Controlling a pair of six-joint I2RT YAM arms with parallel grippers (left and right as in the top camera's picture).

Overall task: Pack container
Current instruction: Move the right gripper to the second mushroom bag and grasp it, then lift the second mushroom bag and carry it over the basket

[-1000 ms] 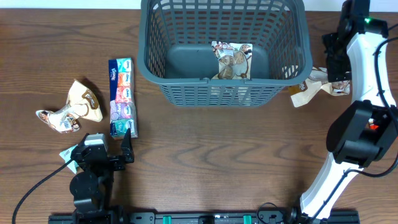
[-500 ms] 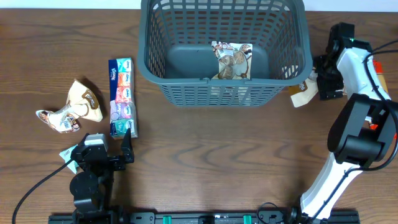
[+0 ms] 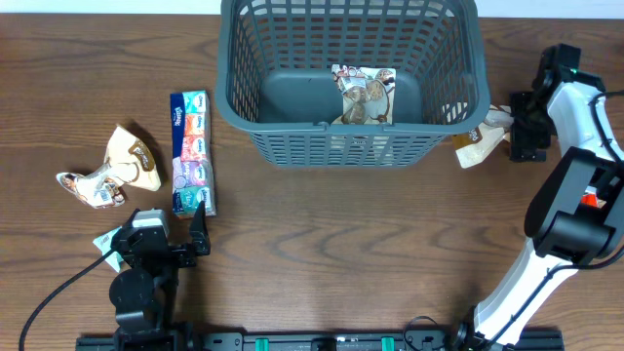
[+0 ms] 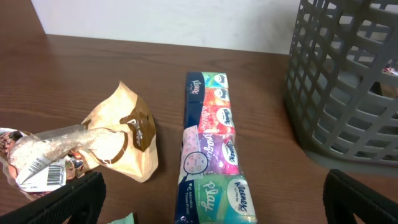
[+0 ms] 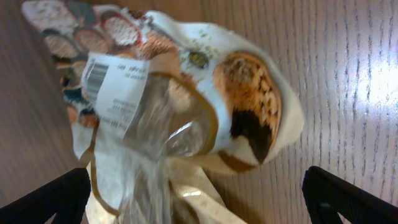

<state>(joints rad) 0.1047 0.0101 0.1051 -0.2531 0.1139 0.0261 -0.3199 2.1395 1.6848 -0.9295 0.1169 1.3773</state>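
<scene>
The container [image 3: 331, 128], a large dark grey lattice basket, stands at the back centre and holds one snack packet [image 3: 364, 95]; its wall also shows in the left wrist view [image 4: 348, 93]. A crumpled beige snack packet [image 3: 485, 136] lies on the table just right of the container. My right gripper [image 3: 525, 129] is open right beside it, and the packet [image 5: 180, 106] lies between and ahead of the open fingers [image 5: 196, 208]. My left gripper [image 3: 156, 229] is open and empty near the front left, just short of a tissue multipack [image 3: 192, 151] [image 4: 211, 149].
One crumpled snack packet lies left of the tissue pack. A small green packet [image 3: 105, 241] lies by the left gripper. The right arm's white links [image 3: 575, 195] run down the right side of the table.
My right gripper has lowered toward the beige packet. The left arm has not moved.
</scene>
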